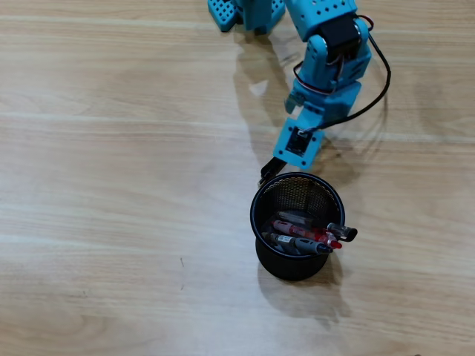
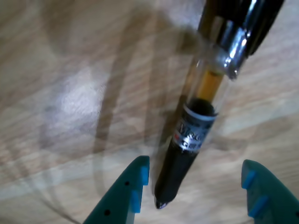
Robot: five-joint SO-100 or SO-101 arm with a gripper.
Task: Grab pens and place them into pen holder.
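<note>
Teal tool [image 2: 191, 186] has its fingers spread in the wrist view, pinching nothing, with one black pen [image 2: 194, 135] lying loose between them, tip at 6 o'clock (blurred). Overhead, one black mesh pen holder [image 1: 261, 200] stands on the bench [image 1: 111, 185], holding at least three pens [image 1: 304, 237], just beyond the tool at 6 o'clock.

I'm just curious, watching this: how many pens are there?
3 for sure: a black pen between the tips of the open pincer, and a red pen and a grey pen inside the mesh cup. More may be hidden there.
</note>
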